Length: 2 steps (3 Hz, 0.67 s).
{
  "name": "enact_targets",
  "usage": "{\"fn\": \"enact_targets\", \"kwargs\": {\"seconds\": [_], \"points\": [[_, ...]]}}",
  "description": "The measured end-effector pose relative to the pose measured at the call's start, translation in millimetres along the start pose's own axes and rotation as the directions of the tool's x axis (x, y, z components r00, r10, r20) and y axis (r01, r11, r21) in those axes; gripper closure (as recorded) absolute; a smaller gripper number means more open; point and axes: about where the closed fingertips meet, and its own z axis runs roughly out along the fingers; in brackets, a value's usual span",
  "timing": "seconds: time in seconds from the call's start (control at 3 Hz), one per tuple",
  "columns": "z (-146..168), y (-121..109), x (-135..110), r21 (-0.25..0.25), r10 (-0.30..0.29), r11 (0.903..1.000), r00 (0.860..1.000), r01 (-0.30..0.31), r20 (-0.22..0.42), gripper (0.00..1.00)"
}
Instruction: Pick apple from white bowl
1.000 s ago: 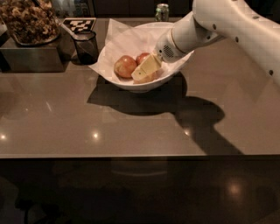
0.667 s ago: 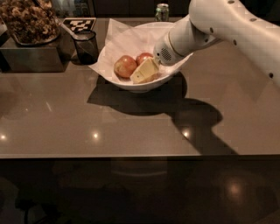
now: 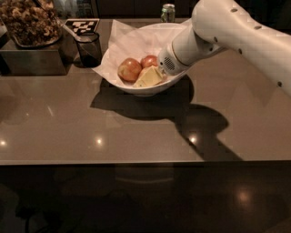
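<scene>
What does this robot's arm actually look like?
The arm is smooth, glossy white, built of fat rounded tubes with small dark dots along its shell. Its wrist bears a round speckled grille. The gripper, inside the white bowl, is pale cream and wedge-shaped.

dark cup beside snack tray | green can at far edge | brown table

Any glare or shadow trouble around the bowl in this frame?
Camera view: dim overall; the arm and white bowl throw a hard shadow on the table toward the front right; small lamp reflections dot the table; the gripper, down inside the bowl, is well lit.
</scene>
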Motion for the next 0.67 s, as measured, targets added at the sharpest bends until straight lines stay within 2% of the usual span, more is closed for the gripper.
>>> {"fn": "enact_targets", "kwargs": {"seconds": [0.33,0.67], "points": [[1.0,-0.1,0.5,-0.005,0.008,1.0000,1.000,-0.008,0.001,0.19],[1.5,-0.2,0.6,-0.008,0.013,0.9999,1.000,-0.013,0.004,0.34]]}}
